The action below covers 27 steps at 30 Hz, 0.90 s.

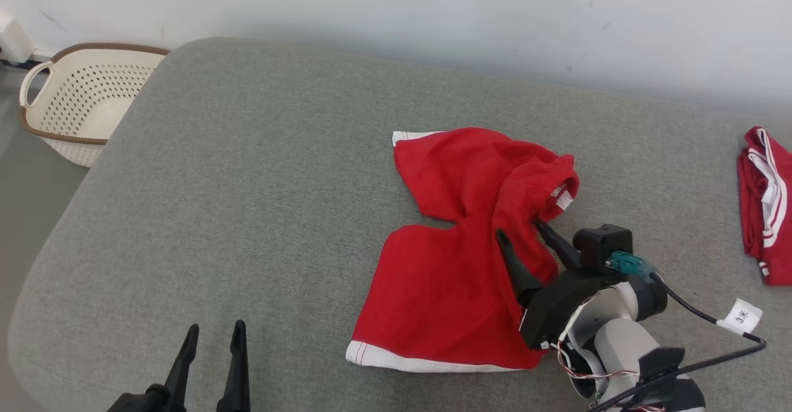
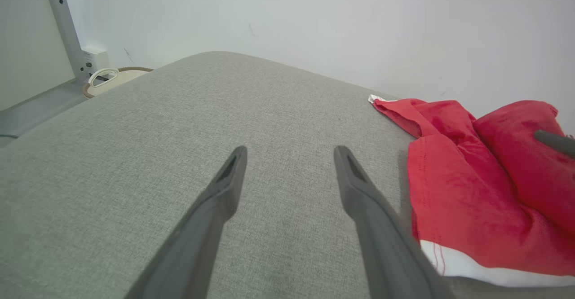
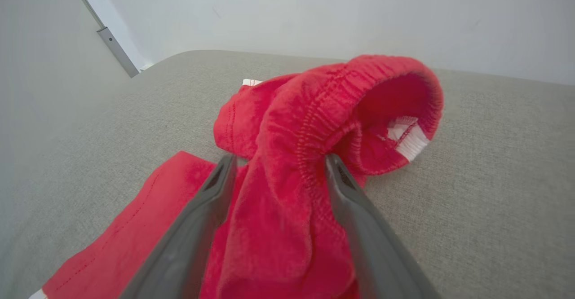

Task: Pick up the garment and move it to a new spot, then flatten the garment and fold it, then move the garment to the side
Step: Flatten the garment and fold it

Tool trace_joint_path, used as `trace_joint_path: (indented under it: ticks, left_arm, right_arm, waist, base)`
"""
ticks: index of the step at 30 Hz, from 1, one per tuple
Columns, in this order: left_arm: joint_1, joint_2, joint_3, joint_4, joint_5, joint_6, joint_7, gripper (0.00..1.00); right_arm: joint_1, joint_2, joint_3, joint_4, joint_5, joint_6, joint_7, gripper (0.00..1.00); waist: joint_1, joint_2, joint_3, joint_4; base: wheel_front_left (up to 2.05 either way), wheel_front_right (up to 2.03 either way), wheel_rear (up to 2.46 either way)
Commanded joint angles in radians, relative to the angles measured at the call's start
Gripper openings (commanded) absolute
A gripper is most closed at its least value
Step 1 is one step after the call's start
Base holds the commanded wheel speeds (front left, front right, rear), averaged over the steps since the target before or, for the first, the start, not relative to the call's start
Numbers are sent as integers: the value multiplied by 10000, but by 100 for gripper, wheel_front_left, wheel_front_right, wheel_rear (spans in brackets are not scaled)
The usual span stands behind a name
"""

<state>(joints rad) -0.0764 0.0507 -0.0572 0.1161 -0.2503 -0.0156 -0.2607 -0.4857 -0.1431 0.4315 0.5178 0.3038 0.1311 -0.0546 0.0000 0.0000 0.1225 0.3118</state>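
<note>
The garment (image 1: pixel 445 288) is a pair of red shorts with white hems, lying on the grey cushion (image 1: pixel 247 183) right of centre. One leg lies flat toward me, and the waistband end is bunched up and raised. My right gripper (image 1: pixel 520 229) stands open at that raised part, its fingers spread with a fold of the red fabric (image 3: pixel 341 101) between them in the right wrist view (image 3: pixel 280 160). My left gripper (image 1: pixel 216 326) is open and holds nothing, low over bare cushion (image 2: pixel 291 151), with the garment (image 2: pixel 471 191) off to its right.
A cream perforated basket (image 1: pixel 86 99) with a brown rim stands off the cushion's far left corner. Another red and white garment (image 1: pixel 764 208) lies at the right edge. A white wall runs behind the cushion. A tagged black cable (image 1: pixel 739 316) trails from my right wrist.
</note>
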Motion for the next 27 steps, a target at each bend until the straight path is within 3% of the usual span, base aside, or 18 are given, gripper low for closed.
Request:
trace_joint_path:
  ticks: [1, 11, 19, 27]
  left_arm:
    - [71, 1, 99, 33, 34, 13, -48, 100]
    - [126, 1, 225, -92, 102, -40, -46, 100]
    - [161, 5, 241, -182, 98, -3, -48, 100]
    - [39, 5, 187, -80, 16, -68, -48, 100]
  right_arm:
    - [-54, -83, 84, 43, 292, -7, -274, 100]
    - [589, -665, -103, -1080, 1210, -7, -1114, 100]
    - [1535, -1212, -1139, -2025, 1108, -7, -538, 100]
    - [1719, -1137, -747, -2159, 1426, -7, 178, 100]
  waist:
    - [0, 0, -33, -119]
    - [0, 0, -65, -703]
    - [0, 0, 24, -952]
    - [0, 0, 65, -784]
  base:
    - [0, 0, 0]
    - [0, 0, 0]
    - [0, 0, 0]
    - [0, 0, 0]
